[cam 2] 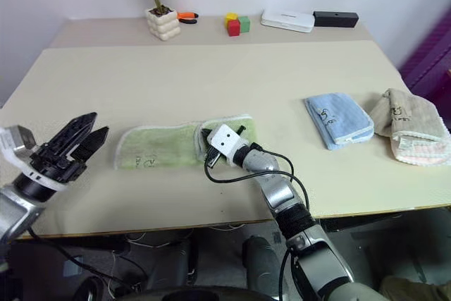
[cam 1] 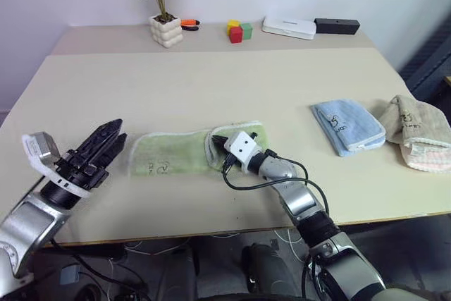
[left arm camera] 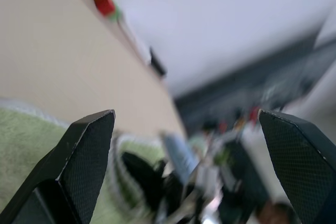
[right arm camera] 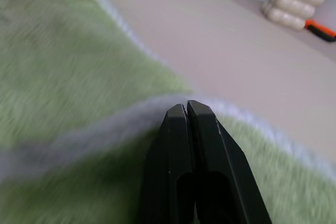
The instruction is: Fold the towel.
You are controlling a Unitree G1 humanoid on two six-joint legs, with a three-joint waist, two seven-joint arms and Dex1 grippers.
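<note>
Towel: we see the light green towel (cam 1: 184,151) lying as a long strip on the beige table (cam 1: 211,82), near the front edge, left of centre. Its right end is doubled back over itself, the white edging curling at the fold.
Right gripper: the right gripper (cam 1: 220,142) sits on that folded end, pointing toward about 10 o'clock. In its wrist view the two black fingers (right arm camera: 181,145) are pressed flat together with the white hem lying right at their tips; we cannot tell whether any cloth is pinched between them.
Left gripper: the left gripper (cam 1: 111,139) hovers at the towel's 9 o'clock end, just off the cloth, jaws spread wide and holding nothing. Its wrist view shows the fingers (left arm camera: 86,156) far apart with green terry below them.
Other towels: a folded light blue towel (cam 1: 348,126) lies at 3 o'clock from the green one, well apart, and a beige towel (cam 1: 417,132) sits just beyond it near the table's right edge.
Back of table: a potted plant (cam 1: 164,5), coloured blocks (cam 1: 239,30), a white box (cam 1: 289,27) and a black box (cam 1: 336,26) line the 12 o'clock side.
</note>
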